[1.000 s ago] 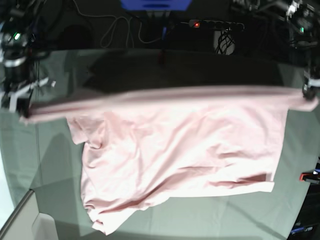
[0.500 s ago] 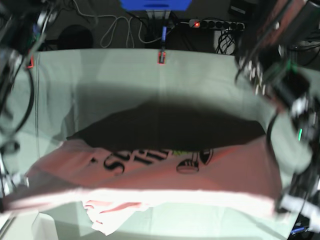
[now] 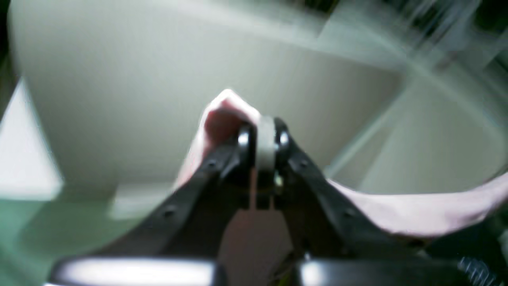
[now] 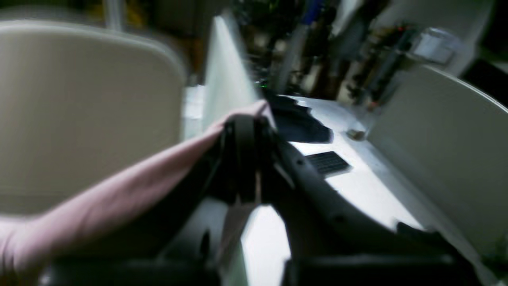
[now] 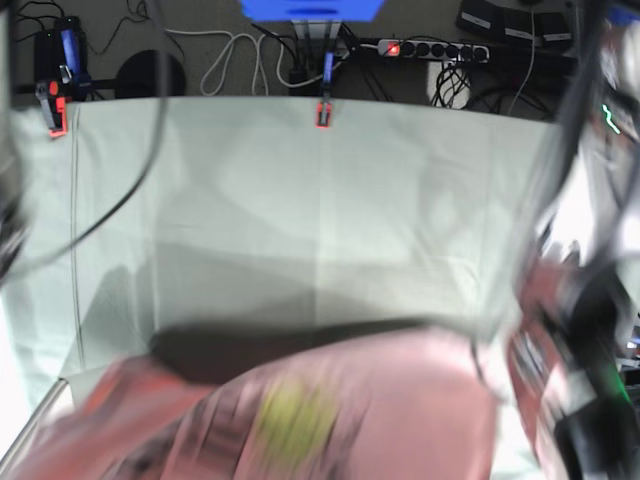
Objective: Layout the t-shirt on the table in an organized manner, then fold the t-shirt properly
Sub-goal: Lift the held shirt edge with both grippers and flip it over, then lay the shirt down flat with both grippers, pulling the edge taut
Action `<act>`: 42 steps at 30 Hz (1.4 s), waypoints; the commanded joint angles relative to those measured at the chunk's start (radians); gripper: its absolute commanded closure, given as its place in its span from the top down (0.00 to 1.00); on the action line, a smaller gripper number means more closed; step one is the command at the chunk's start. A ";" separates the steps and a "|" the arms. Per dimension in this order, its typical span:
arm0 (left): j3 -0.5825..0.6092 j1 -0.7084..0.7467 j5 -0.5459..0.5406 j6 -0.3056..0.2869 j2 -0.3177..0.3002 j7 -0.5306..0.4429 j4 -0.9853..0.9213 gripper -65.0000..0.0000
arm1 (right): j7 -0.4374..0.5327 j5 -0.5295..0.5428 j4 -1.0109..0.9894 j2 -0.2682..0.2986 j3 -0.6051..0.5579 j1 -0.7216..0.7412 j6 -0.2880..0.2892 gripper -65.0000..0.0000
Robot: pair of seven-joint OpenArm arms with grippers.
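Both jaws grip the pale pink cotton t-shirt; keep the left gripper and right gripper level and spread it taut onto the grey-green cloth table at upper centre.

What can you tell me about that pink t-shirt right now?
The t-shirt is pale pink, soft cloth, badly blurred in the base view. It hangs raised at that view's bottom edge, casting a dark shadow on the table. A yellow patch and dark marks show on its upper side. The left claw and the right claw each pinch a bunched bit, the fabric stretching away between them.
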 commanded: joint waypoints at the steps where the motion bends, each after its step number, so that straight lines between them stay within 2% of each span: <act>1: 0.021 -0.007 0.011 0.001 0.005 0.014 -0.035 0.01 | 0.057 0.015 0.000 0.017 -0.020 0.079 -0.003 0.00; 4: 0.055 -0.007 0.011 0.001 0.021 0.011 -0.046 0.01 | 0.063 0.015 -0.003 0.028 -0.047 0.139 -0.003 0.00; 7: 0.055 -0.007 0.009 0.001 0.016 0.052 0.031 0.01 | 0.052 0.015 0.080 0.046 -0.034 0.122 -0.003 0.00; 10: 0.054 -0.007 0.006 -0.001 0.002 0.109 0.100 0.01 | 0.002 0.020 0.189 0.056 -0.001 0.004 -0.003 0.00; 13: 0.054 -0.007 -0.053 -0.001 -0.007 0.186 0.211 0.01 | -0.001 0.020 0.278 0.048 0.069 -0.176 -0.003 0.00; 15: 0.054 -0.001 -0.090 -0.001 -0.024 0.232 0.297 0.01 | 0.002 0.020 0.322 0.014 0.109 -0.280 -0.003 0.00; 19: 0.054 0.203 -0.130 -0.001 -0.044 0.292 0.456 0.01 | 0.003 0.020 0.407 -0.035 0.190 -0.458 -0.003 0.00; 23: 0.047 0.445 -0.201 -0.008 -0.071 0.299 0.564 0.01 | 0.003 0.020 0.483 -0.084 0.247 -0.603 -0.003 0.00; 26: -0.018 0.625 -0.241 -0.008 -0.073 0.301 0.636 0.01 | 0.003 0.022 0.560 -0.129 0.284 -0.733 -0.002 0.00; 31: -0.055 0.873 -0.245 -0.007 -0.074 0.302 0.720 0.01 | 0.003 0.022 0.661 -0.214 0.327 -0.949 -0.002 0.00; 33: -0.057 0.968 -0.247 -0.002 -0.096 0.302 0.780 0.01 | 0.003 0.022 0.701 -0.250 0.350 -1.029 -0.002 0.00; 35: -0.057 1.061 -0.247 -0.002 -0.111 0.302 0.846 0.01 | 0.003 0.022 0.727 -0.288 0.375 -1.098 0.020 0.00; 40: -0.058 1.278 -0.247 -0.010 -0.168 0.302 1.007 0.01 | 0.003 0.022 0.747 -0.376 0.497 -1.238 0.196 0.00; 42: -0.072 1.340 -0.247 -0.010 -0.182 0.301 1.059 0.01 | 0.003 0.022 0.743 -0.408 0.546 -1.282 0.247 0.00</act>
